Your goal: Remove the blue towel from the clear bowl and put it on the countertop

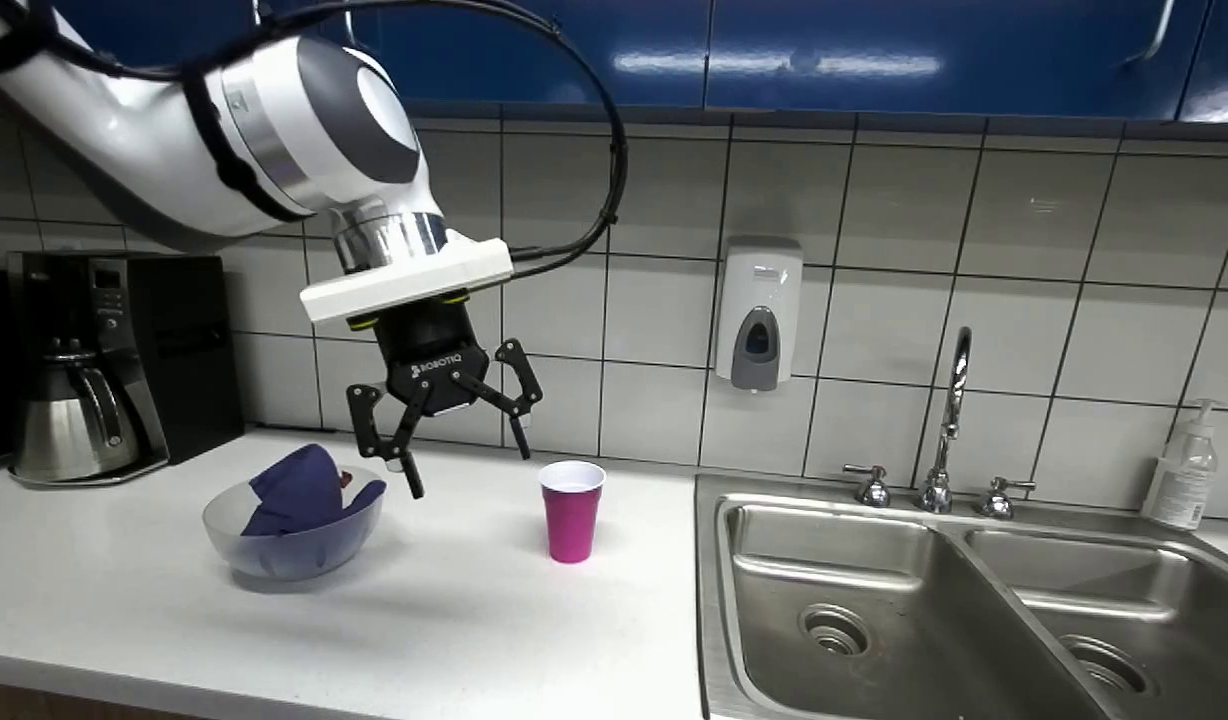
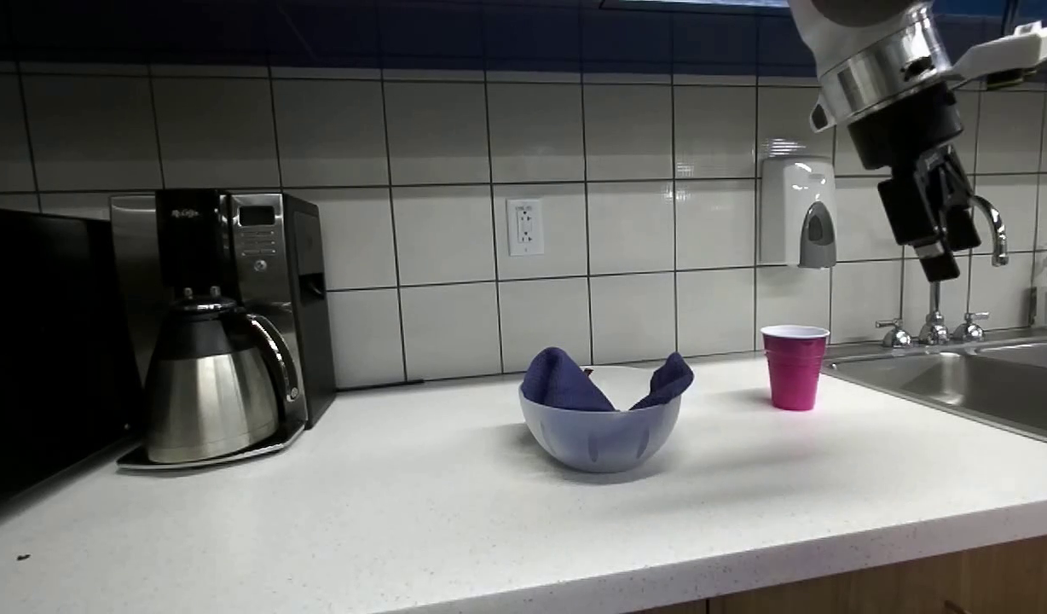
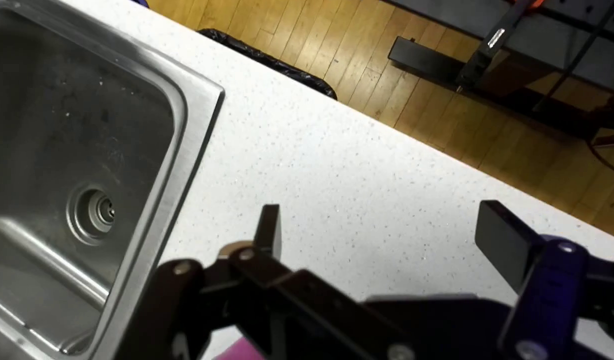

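Observation:
The blue towel [image 1: 299, 495] lies bunched in the clear bowl [image 1: 294, 558], with parts standing above the rim. In an exterior view the towel [image 2: 566, 384] shows two raised ends, one leaning over the edge of the bowl [image 2: 604, 437]. The bowl stands on the white countertop [image 1: 454, 630]. My gripper [image 1: 469, 457] is open and empty, in the air between the bowl and the pink cup, above the countertop. In the wrist view its fingers [image 3: 382, 232] are wide apart with only countertop [image 3: 337, 165] between them. Towel and bowl are out of the wrist view.
A pink cup [image 1: 571, 520] stands between the bowl and the steel sink [image 1: 712, 600]. A coffee maker [image 2: 315, 315] stands at the far end. A soap dispenser [image 1: 759, 310] hangs on the tiled wall. Blue cabinets [image 1: 824, 55] hang above. A small red thing [image 1: 346, 479] shows in the bowl.

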{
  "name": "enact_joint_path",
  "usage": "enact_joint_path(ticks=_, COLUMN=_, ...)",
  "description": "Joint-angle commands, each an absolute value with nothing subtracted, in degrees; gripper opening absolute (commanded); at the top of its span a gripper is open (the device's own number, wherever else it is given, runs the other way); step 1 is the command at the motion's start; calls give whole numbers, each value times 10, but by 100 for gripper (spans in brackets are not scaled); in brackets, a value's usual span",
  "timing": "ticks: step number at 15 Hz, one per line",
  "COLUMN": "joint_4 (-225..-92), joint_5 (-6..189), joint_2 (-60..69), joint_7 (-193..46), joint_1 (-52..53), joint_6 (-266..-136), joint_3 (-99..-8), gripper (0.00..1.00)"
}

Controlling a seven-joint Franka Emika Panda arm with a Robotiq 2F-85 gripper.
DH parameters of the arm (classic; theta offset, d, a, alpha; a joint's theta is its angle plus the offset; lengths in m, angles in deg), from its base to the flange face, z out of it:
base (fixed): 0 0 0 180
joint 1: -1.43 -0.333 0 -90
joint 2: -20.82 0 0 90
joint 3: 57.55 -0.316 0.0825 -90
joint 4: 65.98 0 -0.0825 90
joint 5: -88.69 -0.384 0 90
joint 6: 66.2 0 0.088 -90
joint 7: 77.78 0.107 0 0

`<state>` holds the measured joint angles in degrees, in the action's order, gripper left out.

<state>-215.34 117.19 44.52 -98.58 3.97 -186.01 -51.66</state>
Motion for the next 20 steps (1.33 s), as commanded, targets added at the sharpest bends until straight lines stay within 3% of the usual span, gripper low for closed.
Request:
enact_joint_path(ticks=1, joint_4=-2104, joint_5=1185, joint_2=381, joint_7=-981, joint_1=40, joint_6=-1896, joint_3=-528, gripper=100)
enact_joint_path(ticks=20, joint_4=-1995, joint_5=1118, joint_2=219, joint_7=-835, joint_1=-20, joint_6=-2024, joint_3=-605, gripper=100)
